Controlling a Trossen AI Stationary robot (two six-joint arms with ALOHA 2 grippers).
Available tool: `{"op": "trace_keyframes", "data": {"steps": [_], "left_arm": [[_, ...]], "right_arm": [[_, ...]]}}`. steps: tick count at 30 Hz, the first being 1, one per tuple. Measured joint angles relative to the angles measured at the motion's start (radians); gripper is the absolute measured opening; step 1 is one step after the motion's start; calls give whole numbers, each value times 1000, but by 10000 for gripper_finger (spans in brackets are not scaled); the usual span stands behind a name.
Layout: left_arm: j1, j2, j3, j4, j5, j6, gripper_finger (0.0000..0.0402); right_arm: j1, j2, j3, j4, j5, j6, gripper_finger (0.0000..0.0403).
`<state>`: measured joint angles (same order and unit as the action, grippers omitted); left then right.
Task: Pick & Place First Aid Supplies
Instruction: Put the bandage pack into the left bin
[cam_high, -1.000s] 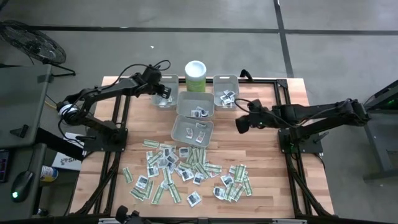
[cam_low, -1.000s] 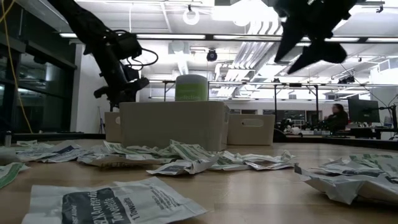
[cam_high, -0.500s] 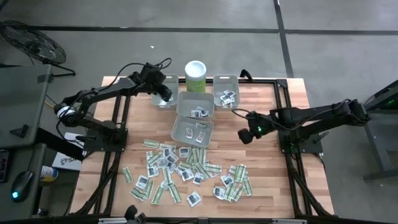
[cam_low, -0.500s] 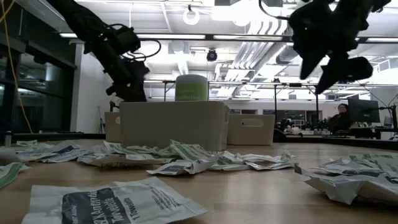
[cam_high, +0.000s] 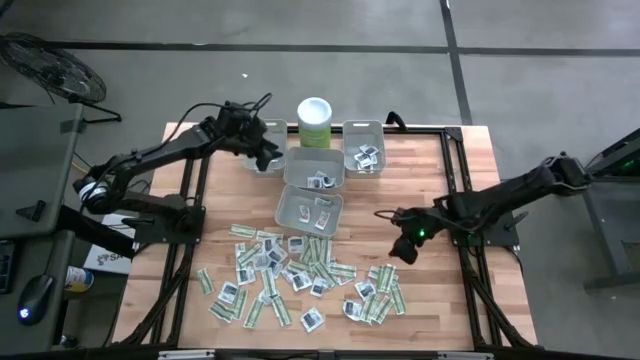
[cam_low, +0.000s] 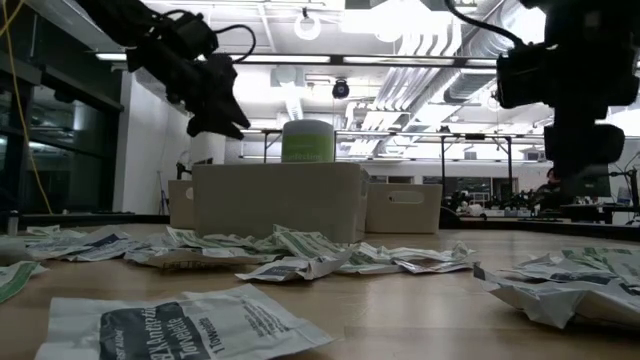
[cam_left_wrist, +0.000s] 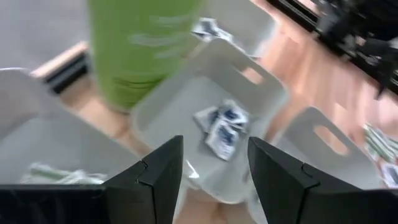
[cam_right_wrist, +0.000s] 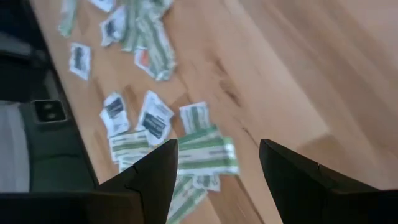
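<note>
- The right gripper (cam_high: 403, 250) sits right of centre in the high view, its fingers (cam_right_wrist: 155, 177) spread wide with nothing between them, pointing down over bare wood of the pale wooden counter (cam_high: 440, 300).
- Just below and to the left of those fingers in the high view lies the nearest cluster of first aid supplies (cam_high: 372, 298): narrow pale green-white paper strips and small white squares with dark print, lying flat and overlapping.
- In the right wrist view, one green-white strip (cam_right_wrist: 202, 155) shows straight ahead between the fingers, its long axis running across the gap rather than along it.
- I judge this arm the nearer one; a short drop toward that cluster looks like the next move.
- The left gripper (cam_high: 263, 150), upper left in the high view, hovers with fingers apart and empty over the grey rectangular plastic bins (cam_high: 314, 170), beside the tall pale green white-lidded canister (cam_high: 315, 122), well apart from the loose packets.
</note>
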<state>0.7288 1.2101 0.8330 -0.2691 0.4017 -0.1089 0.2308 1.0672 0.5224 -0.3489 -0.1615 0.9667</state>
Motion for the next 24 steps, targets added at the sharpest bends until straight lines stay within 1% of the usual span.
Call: {"op": "trace_keyframes", "data": {"steps": [4,12,18,24], "left_arm": [[-74,-1,0,0,0,0,179],[-197,0,0,1,-59,0,179],[-249,0,0,1,-102,-2,179],[-260,0,0,1,-109,-26,179]], "right_arm": [[47,0,-69,79,42,45,220],[117,0,-148,141,42,207,220],[144,8,-148,141,51,406,220],[173,90,-148,164,29,610,220]]}}
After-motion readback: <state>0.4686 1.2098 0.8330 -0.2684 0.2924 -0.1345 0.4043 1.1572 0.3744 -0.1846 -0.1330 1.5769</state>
